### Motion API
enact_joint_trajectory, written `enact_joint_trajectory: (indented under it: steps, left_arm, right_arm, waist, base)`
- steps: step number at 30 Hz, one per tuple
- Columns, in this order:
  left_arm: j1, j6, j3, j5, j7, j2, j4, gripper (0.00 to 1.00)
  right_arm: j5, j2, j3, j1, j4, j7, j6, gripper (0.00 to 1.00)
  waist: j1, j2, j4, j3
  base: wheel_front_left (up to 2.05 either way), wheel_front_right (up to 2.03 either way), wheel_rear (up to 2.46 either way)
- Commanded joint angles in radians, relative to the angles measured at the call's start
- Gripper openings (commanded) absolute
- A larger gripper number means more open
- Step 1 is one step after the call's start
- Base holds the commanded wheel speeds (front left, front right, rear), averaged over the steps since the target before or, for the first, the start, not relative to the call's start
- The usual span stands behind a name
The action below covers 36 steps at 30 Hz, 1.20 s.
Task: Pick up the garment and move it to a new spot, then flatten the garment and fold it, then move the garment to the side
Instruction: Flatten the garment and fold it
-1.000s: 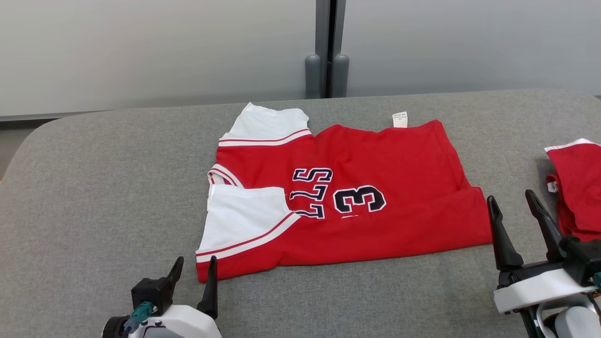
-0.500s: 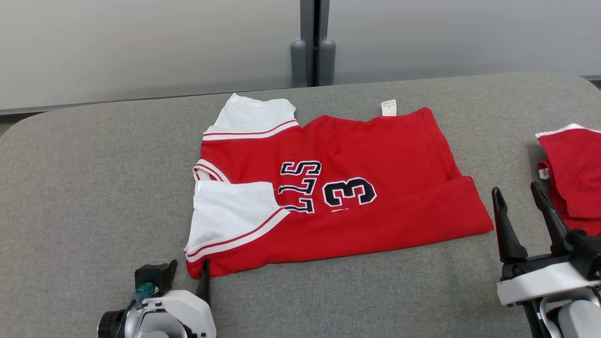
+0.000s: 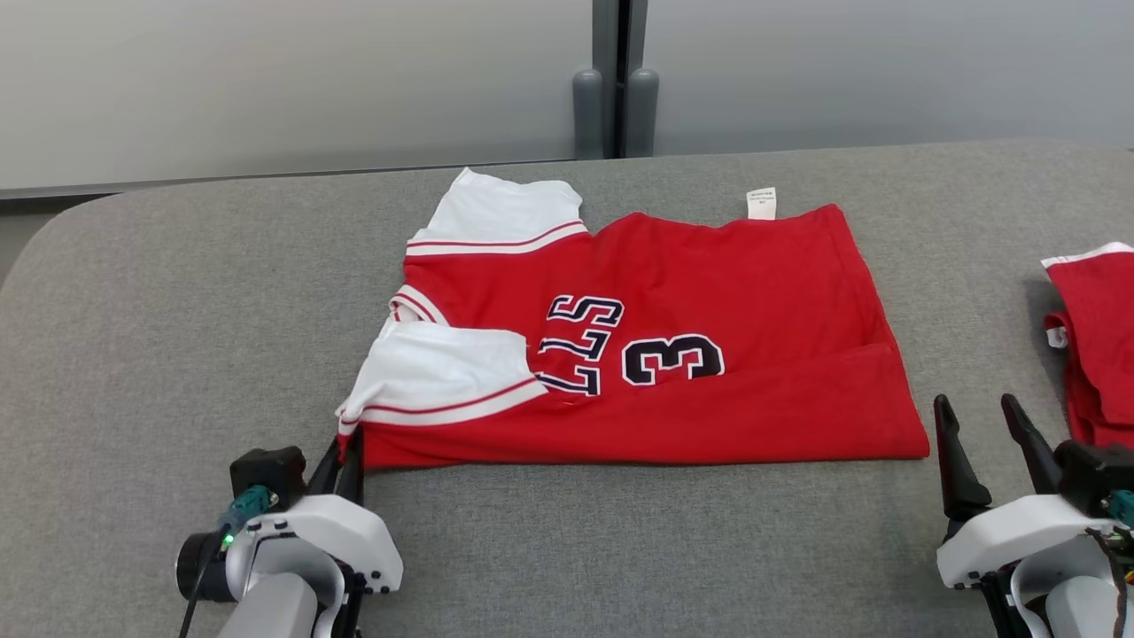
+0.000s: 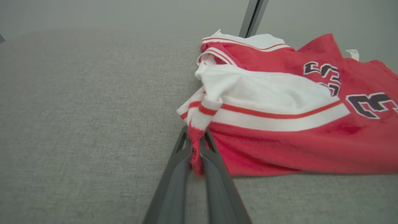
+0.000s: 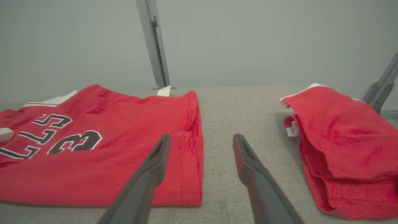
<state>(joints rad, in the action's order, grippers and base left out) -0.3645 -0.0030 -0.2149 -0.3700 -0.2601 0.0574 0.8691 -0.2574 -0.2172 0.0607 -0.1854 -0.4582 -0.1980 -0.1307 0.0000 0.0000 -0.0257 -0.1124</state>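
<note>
Left claw [image 3: 348,440] nips the jersey [image 3: 709,292] by its near corner!
It lies mid-way across the table [image 3: 177,310]; right claw [image 3: 974,400] gapes just off the other near corner, likely so both lift that edge to fold.

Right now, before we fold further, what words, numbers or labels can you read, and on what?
"LLS": dark letters lying sideways on the red jersey, cut off at the fold.
"3": large numeral beside them, same jersey.
White label at the jersey's far edge: print too small to read.
Second red garment: no text visible.
</note>
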Motion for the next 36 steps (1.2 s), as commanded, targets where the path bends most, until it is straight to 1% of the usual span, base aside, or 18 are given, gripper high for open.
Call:
enact_joint_trajectory:
  steps: [1, 3, 7, 10, 12, 15, 18, 21, 22, 23, 24, 27, 33, 36]
  left_arm:
    - [-0.002, 0.013, 0.019, 0.014, -0.005, 0.014, -0.058, 0.0]
    - [0.009, 0.01, 0.021, 0.02, -0.005, 0.012, -0.084, 0.0]
    - [0.039, -0.022, 0.012, 0.038, -0.005, 0.009, -0.144, 0.0]
    - [0.05, -0.03, 0.001, 0.048, -0.005, 0.004, -0.163, 0.0]
    - [0.057, -0.035, -0.009, 0.051, -0.005, 0.002, -0.167, 0.0]
    - [0.059, -0.039, -0.019, 0.051, -0.005, -0.001, -0.169, 0.0]
    - [0.06, -0.041, -0.025, 0.052, -0.005, -0.002, -0.168, 0.0]
    - [0.057, -0.048, -0.035, 0.051, -0.005, -0.003, -0.158, 0.0]
    - [0.056, -0.048, -0.037, 0.051, -0.005, -0.003, -0.154, 0.0]
    - [0.056, -0.05, -0.04, 0.051, -0.005, -0.003, -0.146, 0.0]
    - [0.056, -0.048, -0.044, 0.052, -0.005, -0.003, -0.134, 0.0]
    - [0.048, -0.03, -0.053, 0.063, -0.005, 0.004, -0.087, 0.0]
    - [0.045, -0.047, -0.061, 0.056, -0.005, 0.015, -0.025, 0.0]
    - [0.055, -0.04, -0.069, 0.064, 0.0, 0.025, -0.011, 0.0]
  right_arm:
    - [-0.015, 0.01, -0.014, -0.03, -0.044, 0.034, 0.0, 1.0]
    - [-0.022, 0.017, -0.018, -0.043, -0.066, 0.045, 0.0, 1.0]
    - [-0.074, 0.051, -0.044, -0.093, -0.158, 0.097, 0.0, 1.0]
    - [-0.103, 0.054, -0.051, -0.126, -0.224, 0.121, 0.0, 1.0]
    - [-0.127, 0.062, -0.063, -0.147, -0.266, 0.135, 0.0, 1.0]
    - [-0.122, 0.051, -0.078, -0.18, -0.328, 0.137, 0.0, 1.0]
    - [-0.133, 0.06, -0.093, -0.205, -0.382, 0.146, 0.0, 1.0]
    - [-0.156, 0.074, -0.081, -0.225, -0.42, 0.165, 0.0, 1.0]
    - [-0.166, 0.078, -0.069, -0.226, -0.426, 0.173, 0.0, 0.95]
    - [-0.166, 0.074, -0.049, -0.228, -0.424, 0.172, 0.0, 0.03]
    - [-0.161, 0.062, -0.028, -0.229, -0.422, 0.163, 0.0, 0.0]
    - [-0.176, 0.038, -0.008, -0.224, -0.422, 0.127, 0.0, 0.0]
    - [-0.228, 0.014, -0.006, -0.195, -0.409, 0.096, 0.0, 0.0]
    - [-0.268, 0.007, -0.016, -0.172, -0.382, 0.11, 0.0, 0.0]
  waist:
    - [0.0, 0.0, -0.017, -0.004]
    - [0.0, 0.0, -0.023, -0.007]
    - [0.0, 0.0, -0.048, -0.014]
    - [0.0, 0.0, -0.062, -0.02]
    - [0.0, 0.0, -0.069, -0.023]
    - [0.0, 0.0, -0.077, -0.026]
    - [0.0, 0.0, -0.081, -0.028]
    - [0.0, 0.0, -0.084, -0.029]
    - [0.0, 0.0, -0.084, -0.03]
    - [0.0, 0.0, -0.083, -0.03]
    - [0.0, 0.0, -0.083, -0.029]
    - [0.0, 0.0, -0.077, -0.02]
    - [0.0, 0.0, -0.062, 0.015]
    - [0.0, 0.0, -0.051, 0.035]
  base:
    - [0.0, 0.0, 0.0]
    - [0.0, 0.0, 0.0]
    - [0.0, 0.0, 0.0]
    - [0.0, 0.0, 0.0]
    - [0.0, 0.0, 0.0]
    - [0.0, 0.0, 0.0]
    - [0.0, 0.0, 0.0]
    - [0.0, 0.0, 0.0]
    - [0.0, 0.0, 0.0]
    - [0.0, 0.0, 0.0]
    - [0.0, 0.0, 0.0]
    - [0.0, 0.0, 0.0]
    - [0.0, 0.0, 0.0]
    - [0.0, 0.0, 0.0]
